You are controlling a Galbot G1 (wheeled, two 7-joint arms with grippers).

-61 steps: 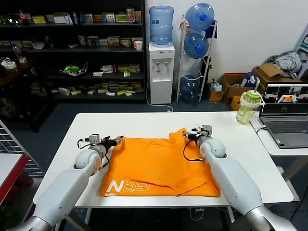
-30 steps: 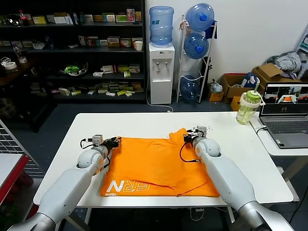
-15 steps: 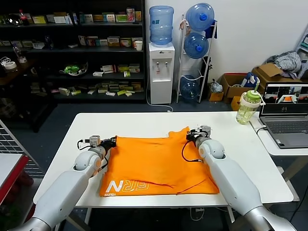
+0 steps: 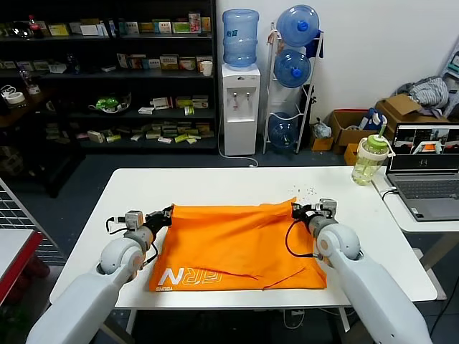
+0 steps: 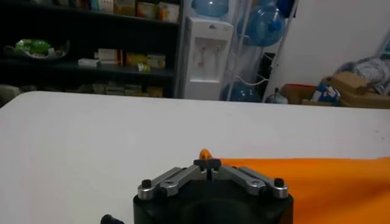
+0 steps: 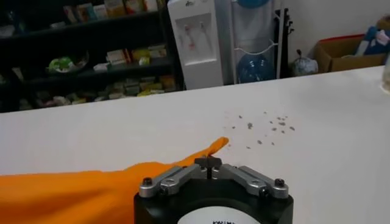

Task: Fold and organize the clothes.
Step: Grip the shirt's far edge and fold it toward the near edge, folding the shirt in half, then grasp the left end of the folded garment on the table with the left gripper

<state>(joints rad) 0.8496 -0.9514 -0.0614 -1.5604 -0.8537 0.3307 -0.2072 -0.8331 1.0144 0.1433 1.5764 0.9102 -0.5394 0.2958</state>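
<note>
The clothes, one bright orange T-shirt, lie spread on the white table, white lettering along the near edge. My left gripper is shut on the shirt's far left corner, and my right gripper is shut on its far right corner. The far edge runs nearly straight between them. In the left wrist view the left gripper pinches an orange tip, with the shirt trailing off to one side. In the right wrist view the right gripper pinches the shirt.
A green-lidded bottle and an open laptop stand at the table's right end. Small dark specks dot the table beyond the right gripper. A water dispenser, shelves and cardboard boxes stand behind.
Both grippers have closed on the far corners and moved apart and toward me. The raised bump at the far edge has been pulled flat.
</note>
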